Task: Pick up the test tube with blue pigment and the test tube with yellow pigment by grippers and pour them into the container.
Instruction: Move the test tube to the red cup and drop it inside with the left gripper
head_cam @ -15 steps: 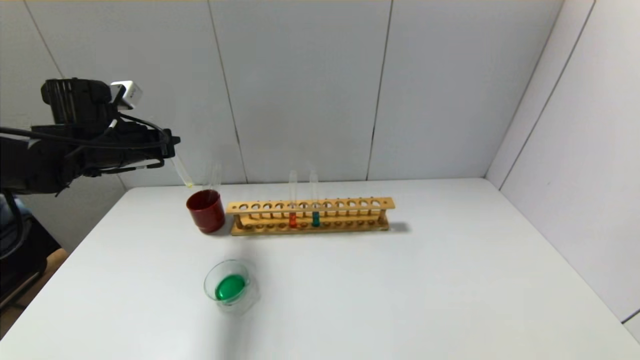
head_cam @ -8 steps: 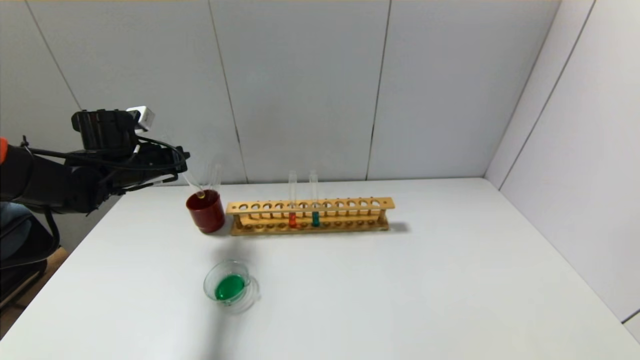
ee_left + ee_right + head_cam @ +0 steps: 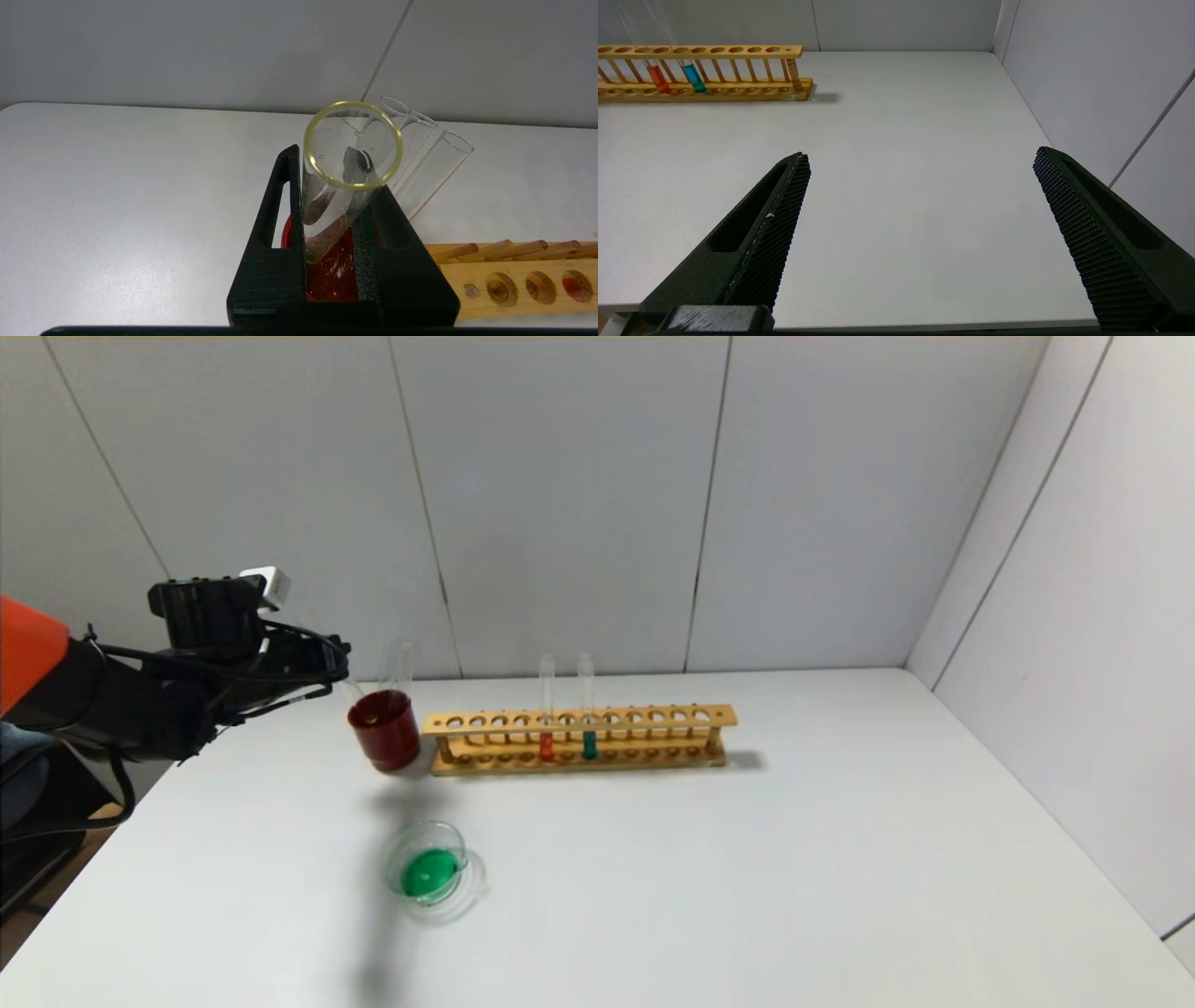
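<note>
The left claw (image 3: 343,242) is clamped on the test tube with yellow pigment (image 3: 348,161), now all but drained, with only a yellowish film on its wall. The tube's long axis slants from the claw down into the red cup (image 3: 385,730), its rounded end inside the cup's mouth and its open rim tilted back toward the wrist camera. The cup stands just off the left end of the wooden rack (image 3: 579,739); the container (image 3: 430,871) lies on the bench (image 3: 747,877) nearer the robot, well apart from the cup, and already holds green liquid — judged to be the mixed pigments. The coming move turns on one relation: the tube sits over the cup rather than over the container, so release there looks the likely step. The right claw (image 3: 920,224) hangs idle over the bench's right side, jaws wide apart, holding nothing. Count: two tubes stand in the rack (one orange-red (image 3: 546,709), one dark teal (image 3: 587,707)), and the left wrist view shows three further clear tubes (image 3: 420,158) leaning behind the held one. The test tube with blue pigment cannot be singled out among them. One cup, one container, one rack.
</note>
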Available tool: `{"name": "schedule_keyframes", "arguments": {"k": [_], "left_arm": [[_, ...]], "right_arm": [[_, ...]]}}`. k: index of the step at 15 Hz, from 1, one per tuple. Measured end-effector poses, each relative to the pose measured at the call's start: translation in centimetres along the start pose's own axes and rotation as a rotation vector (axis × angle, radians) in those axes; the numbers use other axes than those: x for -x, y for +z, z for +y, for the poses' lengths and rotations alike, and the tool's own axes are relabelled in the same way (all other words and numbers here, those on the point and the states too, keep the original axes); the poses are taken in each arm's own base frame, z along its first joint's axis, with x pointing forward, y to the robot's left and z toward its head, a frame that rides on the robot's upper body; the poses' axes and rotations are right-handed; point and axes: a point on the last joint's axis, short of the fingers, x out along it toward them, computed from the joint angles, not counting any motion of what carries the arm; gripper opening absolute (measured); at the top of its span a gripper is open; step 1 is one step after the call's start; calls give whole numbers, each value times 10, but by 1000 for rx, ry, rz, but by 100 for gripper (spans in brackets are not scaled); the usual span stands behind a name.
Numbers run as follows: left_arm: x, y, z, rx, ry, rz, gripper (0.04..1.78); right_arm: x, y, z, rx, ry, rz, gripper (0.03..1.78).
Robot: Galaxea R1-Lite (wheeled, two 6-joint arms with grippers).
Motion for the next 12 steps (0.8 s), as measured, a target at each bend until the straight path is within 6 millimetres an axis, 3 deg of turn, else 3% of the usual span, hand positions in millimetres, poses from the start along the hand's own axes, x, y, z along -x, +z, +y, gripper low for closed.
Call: {"name": "schedule_keyframes", "arguments": {"k": [8,10,12], "left_arm": [[-14,-19,0,-14,-24,14,34],[-15,-19,-1,-16,-26,12,42],[-14,-18,-2,-18,-27,9,62]], "right_arm": [[0,0,0,0,0,0,175],[0,0,0,0,0,0,175],[0,0,0,0,0,0,175]]}}
